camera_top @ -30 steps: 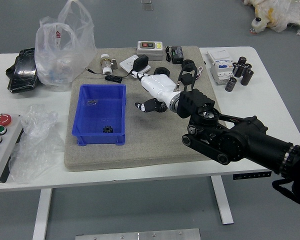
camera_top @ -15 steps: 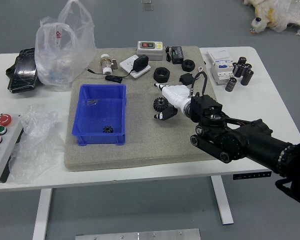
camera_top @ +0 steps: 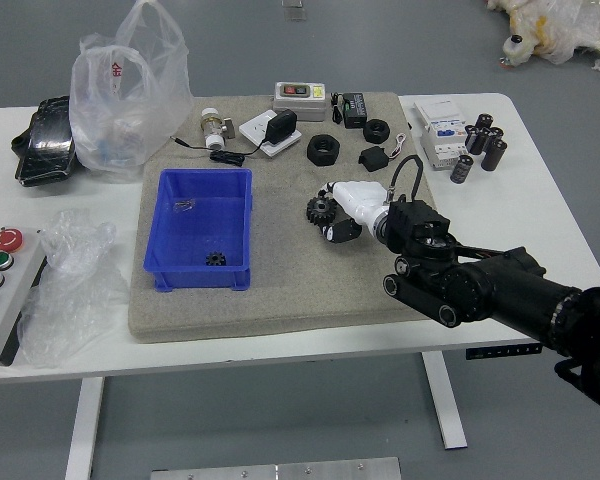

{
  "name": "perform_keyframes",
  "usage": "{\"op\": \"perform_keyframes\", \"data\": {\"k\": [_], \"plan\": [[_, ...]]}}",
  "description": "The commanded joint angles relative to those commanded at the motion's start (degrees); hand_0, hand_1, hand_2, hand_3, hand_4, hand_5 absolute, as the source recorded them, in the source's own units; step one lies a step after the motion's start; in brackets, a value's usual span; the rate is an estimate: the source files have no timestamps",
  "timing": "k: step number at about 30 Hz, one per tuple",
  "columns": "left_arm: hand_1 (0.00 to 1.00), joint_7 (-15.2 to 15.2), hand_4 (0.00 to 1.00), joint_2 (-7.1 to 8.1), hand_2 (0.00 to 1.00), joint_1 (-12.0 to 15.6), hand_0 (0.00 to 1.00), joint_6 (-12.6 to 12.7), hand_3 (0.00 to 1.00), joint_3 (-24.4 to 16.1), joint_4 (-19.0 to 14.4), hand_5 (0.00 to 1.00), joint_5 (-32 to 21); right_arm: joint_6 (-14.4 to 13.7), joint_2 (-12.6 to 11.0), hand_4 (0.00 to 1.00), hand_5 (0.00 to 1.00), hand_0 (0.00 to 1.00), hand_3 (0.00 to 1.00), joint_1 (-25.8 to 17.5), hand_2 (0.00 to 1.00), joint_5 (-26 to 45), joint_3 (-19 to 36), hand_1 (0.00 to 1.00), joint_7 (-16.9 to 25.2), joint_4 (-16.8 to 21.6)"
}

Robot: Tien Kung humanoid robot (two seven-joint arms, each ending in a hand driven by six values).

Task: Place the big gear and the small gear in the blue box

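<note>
The right hand (camera_top: 330, 210), white and black, reaches in from the right over the mat, its fingertips at the right side of the big black gear (camera_top: 320, 210). Its fingers are parted, and the gear lies on the mat; a firm hold is not visible. Left of them stands the blue box (camera_top: 198, 278), with the small black gear (camera_top: 216, 259) lying in its front right part. A small metallic piece (camera_top: 184, 205) is also inside the box, toward the back.
Behind the hand lie black rings (camera_top: 323, 150), a black block (camera_top: 373, 159), an adapter (camera_top: 281, 126) and a meter (camera_top: 300, 99). Plastic bags (camera_top: 130, 95) and a button panel (camera_top: 5, 290) are at the left. A white box (camera_top: 444, 132) and black cylinders (camera_top: 495, 154) stand at the back right.
The right hand has drawn back to the right and toward the near side, uncovering the big gear and the rings. Its fingertips have come closer together beside the gear.
</note>
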Motion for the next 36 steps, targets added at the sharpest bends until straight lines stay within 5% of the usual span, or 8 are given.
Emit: {"op": "perform_keyframes", "data": {"k": [18,28,35,36], "plan": [[0.715,0.0,0.742,-0.14,0.708,0.2,0.745,0.1,0.834,0.0,0.0,0.457,0.0,-1.7,-1.2,0.411,0.003,0.387,0.582,-0.5,0.529,-1.3,3.5,0.579,1.1,2.8],[0.715,0.0,0.742,-0.14,0.708,0.4,0.745,0.1,0.835,0.0,0.0,0.456,0.0,-1.8,-2.6,0.420,0.002,0.380,0.581,-0.9,0.530,-9.4,9.9,0.578,0.1,13.2],[0.715,0.1,0.742,0.00,0.709,0.4,0.745,0.0,0.835,-0.1,-0.1,0.457,0.1,-2.5,-1.1,0.422,0.002,0.381,0.584,0.8,0.539,-12.3,7.7,0.579,0.9,20.0],[0.715,0.2,0.742,0.04,0.708,0.4,0.745,0.0,0.835,-0.1,-0.1,0.456,0.1,-2.5,-0.9,0.340,0.041,0.394,0.611,1.1,0.591,-12.5,7.1,0.598,1.0,20.5]]}}
